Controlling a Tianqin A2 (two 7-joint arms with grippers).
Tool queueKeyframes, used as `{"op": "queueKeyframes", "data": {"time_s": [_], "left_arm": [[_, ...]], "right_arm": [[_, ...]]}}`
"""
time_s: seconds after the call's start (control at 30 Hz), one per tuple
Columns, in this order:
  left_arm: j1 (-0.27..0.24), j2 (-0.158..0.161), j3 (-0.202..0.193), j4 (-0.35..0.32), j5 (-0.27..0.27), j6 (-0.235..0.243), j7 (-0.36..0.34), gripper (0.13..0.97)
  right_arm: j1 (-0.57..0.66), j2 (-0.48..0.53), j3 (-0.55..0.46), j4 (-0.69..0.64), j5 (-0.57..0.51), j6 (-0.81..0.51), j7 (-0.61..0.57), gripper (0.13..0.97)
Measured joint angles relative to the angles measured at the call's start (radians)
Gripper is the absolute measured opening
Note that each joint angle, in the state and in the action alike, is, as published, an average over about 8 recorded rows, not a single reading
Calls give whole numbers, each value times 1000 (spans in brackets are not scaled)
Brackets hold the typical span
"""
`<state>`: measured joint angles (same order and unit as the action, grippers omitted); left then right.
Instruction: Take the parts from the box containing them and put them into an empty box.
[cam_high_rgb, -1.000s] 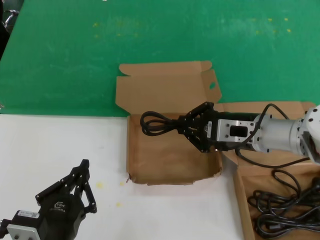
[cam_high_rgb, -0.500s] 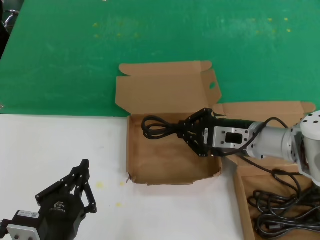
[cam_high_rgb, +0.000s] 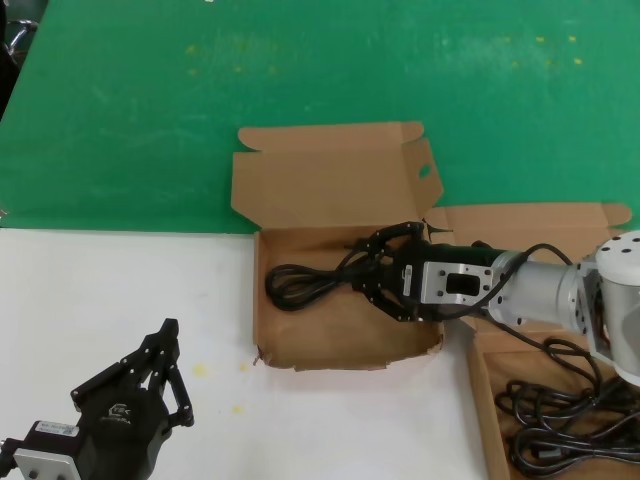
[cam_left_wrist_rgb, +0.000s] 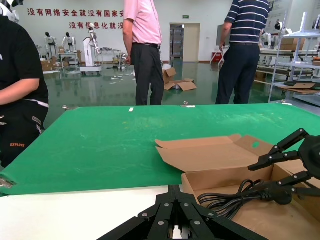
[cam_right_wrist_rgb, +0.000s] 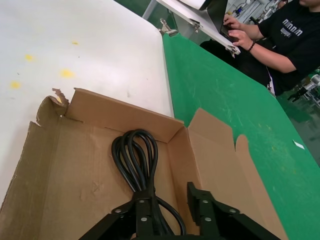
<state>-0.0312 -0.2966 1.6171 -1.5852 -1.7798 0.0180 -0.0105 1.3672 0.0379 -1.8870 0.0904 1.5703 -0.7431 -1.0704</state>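
The right gripper (cam_high_rgb: 372, 275) reaches over the shallow brown cardboard box with the oval-holed lid tab (cam_high_rgb: 345, 340), its fingers (cam_right_wrist_rgb: 142, 212) opened around the plug end of a looped black power cord (cam_high_rgb: 300, 284), whose loops lie on the box floor near its left wall. The cord looks light, limp and rubbery; the chunky plug seems the firmest hold. More black cords (cam_high_rgb: 560, 420) fill the second brown cardboard box (cam_high_rgb: 480, 385) at the surface's right edge. The left gripper (cam_high_rgb: 165, 365) waits near the front-left corner, fingers closed.
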Motion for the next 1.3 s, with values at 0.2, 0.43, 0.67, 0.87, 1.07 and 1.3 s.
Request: {"op": "queueKeyframes", "data": {"time_s": [0.2, 0.43, 0.67, 0.87, 1.07, 1.3], "left_arm": [[0, 0, 0, 0, 0, 0, 0, 132], [0, 0, 0, 0, 0, 0, 0, 132], [0, 0, 0, 0, 0, 0, 0, 132], [0, 0, 0, 0, 0, 0, 0, 132], [0, 0, 0, 0, 0, 0, 0, 132], [0, 0, 0, 0, 0, 0, 1, 132]], "right_arm": [[0, -2, 5, -7, 0, 2, -9, 315], [-23, 13, -6, 53, -13, -9, 36, 457], [-122, 91, -67, 345, -66, -44, 246, 608], [-204, 184, -104, 627, -103, -71, 442, 687], [-282, 293, -112, 903, -142, -86, 663, 786], [-405, 410, -56, 1213, -216, -37, 946, 880]]}}
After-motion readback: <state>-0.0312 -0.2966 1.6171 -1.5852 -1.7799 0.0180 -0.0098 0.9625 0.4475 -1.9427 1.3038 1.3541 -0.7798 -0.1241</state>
